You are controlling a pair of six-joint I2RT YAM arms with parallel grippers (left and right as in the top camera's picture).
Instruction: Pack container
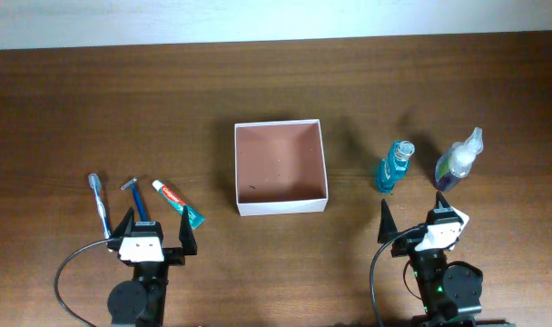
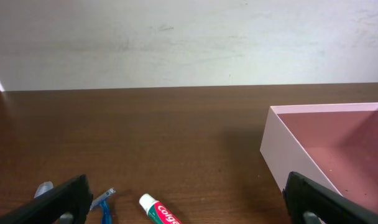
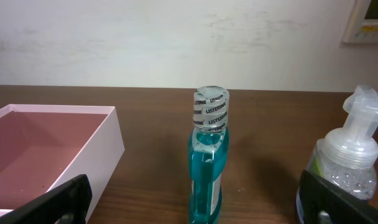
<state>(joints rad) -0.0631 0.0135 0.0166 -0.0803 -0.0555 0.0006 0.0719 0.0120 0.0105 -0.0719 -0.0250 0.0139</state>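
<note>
The container [image 1: 280, 205], a shallow square white box with a reddish-brown floor, sits mid-table and holds nothing; it shows in the left wrist view [image 2: 288, 149] and the right wrist view [image 3: 108, 146]. A toothbrush [image 1: 99, 203], a blue razor [image 1: 136, 197] and a toothpaste tube [image 1: 178, 202] lie left of it. A blue mouthwash bottle [image 1: 395, 166] and a clear pump bottle [image 1: 458, 160] stand to its right. My left gripper [image 1: 155, 234] is open just in front of the toothpaste [image 2: 161, 213] and razor [image 2: 103, 202]. My right gripper [image 1: 410, 213] is open in front of the mouthwash [image 3: 208, 165] and the pump bottle [image 3: 345, 162].
The brown wooden table [image 1: 94, 109] runs to a pale wall at the back. Black cables loop from both arm bases at the front edge.
</note>
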